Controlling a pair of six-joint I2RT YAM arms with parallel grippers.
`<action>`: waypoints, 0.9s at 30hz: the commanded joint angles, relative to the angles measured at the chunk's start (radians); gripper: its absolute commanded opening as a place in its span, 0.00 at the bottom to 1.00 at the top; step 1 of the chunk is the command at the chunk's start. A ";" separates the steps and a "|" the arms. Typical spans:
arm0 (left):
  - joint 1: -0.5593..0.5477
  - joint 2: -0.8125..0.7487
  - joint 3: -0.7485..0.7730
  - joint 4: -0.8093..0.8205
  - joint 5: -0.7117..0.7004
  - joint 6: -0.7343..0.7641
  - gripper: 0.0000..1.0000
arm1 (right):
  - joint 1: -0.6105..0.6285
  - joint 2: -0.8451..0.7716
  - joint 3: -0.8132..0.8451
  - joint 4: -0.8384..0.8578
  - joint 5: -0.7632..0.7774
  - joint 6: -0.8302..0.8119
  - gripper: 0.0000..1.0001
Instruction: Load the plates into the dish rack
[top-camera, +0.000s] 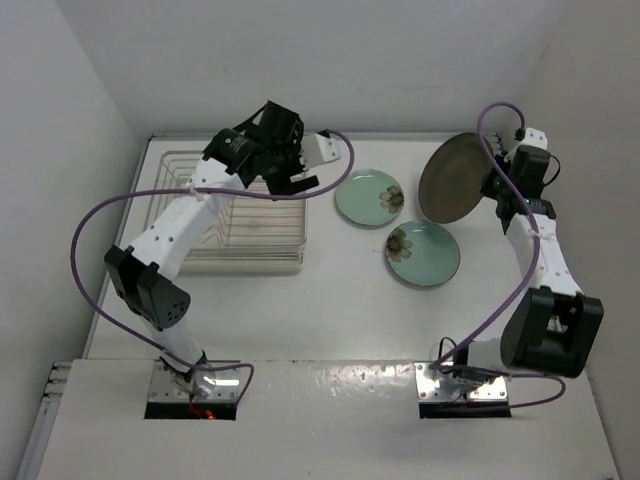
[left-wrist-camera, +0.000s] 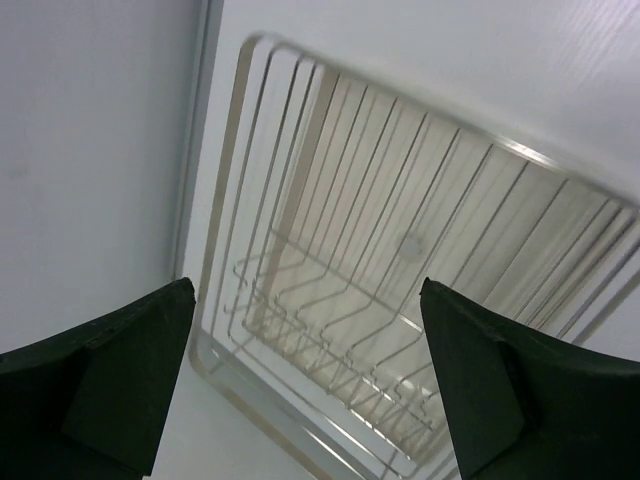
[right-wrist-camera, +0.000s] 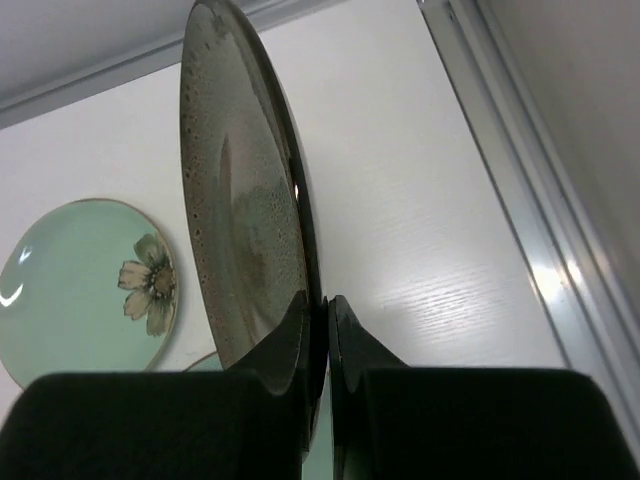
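My right gripper (top-camera: 497, 186) is shut on the rim of the dark brown plate (top-camera: 457, 178), which it holds up on edge above the table at the back right. The right wrist view shows the same plate (right-wrist-camera: 245, 200) edge-on, pinched between the fingertips (right-wrist-camera: 300, 315). Two mint green plates with a brown flower lie flat on the table, one (top-camera: 369, 197) at the centre back and one (top-camera: 423, 253) nearer. The wire dish rack (top-camera: 240, 215) sits at the left and holds nothing. My left gripper (top-camera: 290, 172) hovers open above the rack (left-wrist-camera: 400, 290), nothing between its fingers.
The white table ends in a raised lip (top-camera: 350, 137) along the back, with walls close behind and at both sides. The left arm (top-camera: 175, 235) stretches over the rack's near left part. Purple cables (top-camera: 110, 210) loop beside both arms.
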 joint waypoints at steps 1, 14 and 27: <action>-0.067 -0.069 0.071 0.019 0.083 0.069 1.00 | 0.043 -0.164 0.088 0.161 -0.010 -0.124 0.00; -0.119 -0.135 0.176 0.041 0.759 0.180 1.00 | 0.179 -0.523 -0.066 0.175 -0.640 -0.096 0.00; -0.274 -0.034 0.191 0.053 0.788 0.068 1.00 | 0.426 -0.618 -0.093 0.066 -0.613 -0.135 0.00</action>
